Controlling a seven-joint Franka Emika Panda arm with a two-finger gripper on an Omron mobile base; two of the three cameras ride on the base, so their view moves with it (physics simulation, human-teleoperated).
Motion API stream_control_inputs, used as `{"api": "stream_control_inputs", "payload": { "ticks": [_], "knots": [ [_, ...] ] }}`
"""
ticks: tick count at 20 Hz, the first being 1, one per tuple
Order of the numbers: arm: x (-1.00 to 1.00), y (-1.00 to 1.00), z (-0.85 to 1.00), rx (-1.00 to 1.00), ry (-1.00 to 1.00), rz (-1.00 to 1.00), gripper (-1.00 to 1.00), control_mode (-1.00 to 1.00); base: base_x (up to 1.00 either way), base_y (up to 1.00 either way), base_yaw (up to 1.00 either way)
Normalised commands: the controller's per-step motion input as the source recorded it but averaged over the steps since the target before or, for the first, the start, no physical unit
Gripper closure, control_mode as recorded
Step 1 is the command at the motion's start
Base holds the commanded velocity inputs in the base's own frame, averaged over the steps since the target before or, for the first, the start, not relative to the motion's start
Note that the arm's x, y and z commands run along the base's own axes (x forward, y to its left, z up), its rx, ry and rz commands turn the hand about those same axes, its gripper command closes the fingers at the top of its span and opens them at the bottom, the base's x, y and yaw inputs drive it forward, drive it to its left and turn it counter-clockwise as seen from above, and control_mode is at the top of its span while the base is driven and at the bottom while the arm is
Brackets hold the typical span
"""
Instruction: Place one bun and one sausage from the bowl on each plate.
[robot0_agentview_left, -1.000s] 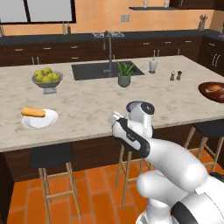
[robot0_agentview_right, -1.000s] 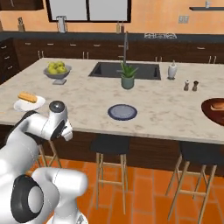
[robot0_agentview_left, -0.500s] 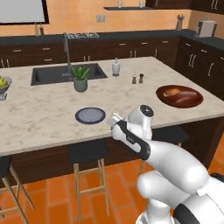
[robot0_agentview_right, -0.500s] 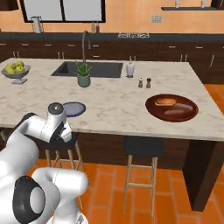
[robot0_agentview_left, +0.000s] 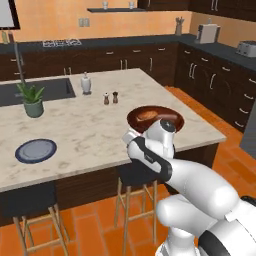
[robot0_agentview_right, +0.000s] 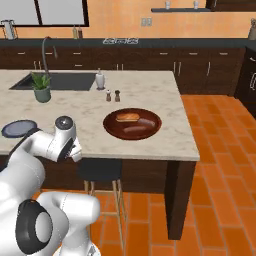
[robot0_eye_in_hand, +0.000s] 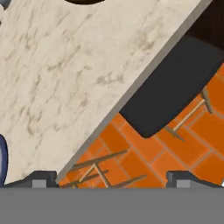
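The bowl (robot0_agentview_right: 132, 124), wide, shallow, round and dark reddish-brown, is sitting flat near the island counter's front edge, toward its right end. Inside it, a golden bun (robot0_agentview_right: 127, 117) is lying at about ten o'clock, and a brown sausage (robot0_agentview_right: 136, 130) is lying lengthwise at about six o'clock, just beside the bun. A grey-blue plate (robot0_agentview_left: 35, 150) is resting flat, well apart at the bowl's nine o'clock.

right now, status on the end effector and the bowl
End effector open, empty, over the counter edge. Bowl holds bun and sausage. Plate bare. Nothing blocking.
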Motion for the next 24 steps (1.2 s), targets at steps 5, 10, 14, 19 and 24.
{"api": "stream_control_inputs", "payload": {
  "ticks": [5,10,14,19,24],
  "knots": [
    [0.00,0.00,0.00,0.00,0.00,0.00,-1.00,1.00,0.27,-1.00,-0.15],
    [0.00,0.00,0.00,0.00,0.00,0.00,-1.00,1.00,0.85,-1.00,0.01],
    [0.00,0.00,0.00,0.00,0.00,0.00,-1.00,1.00,0.99,-0.25,0.24],
    [0.27,0.80,0.35,-0.22,0.28,0.18,-1.00,-1.00,0.18,0.15,0.05],
    [0.14,0.90,0.01,-0.22,0.27,0.06,-1.00,-1.00,0.00,0.00,0.00]
  ]
}}
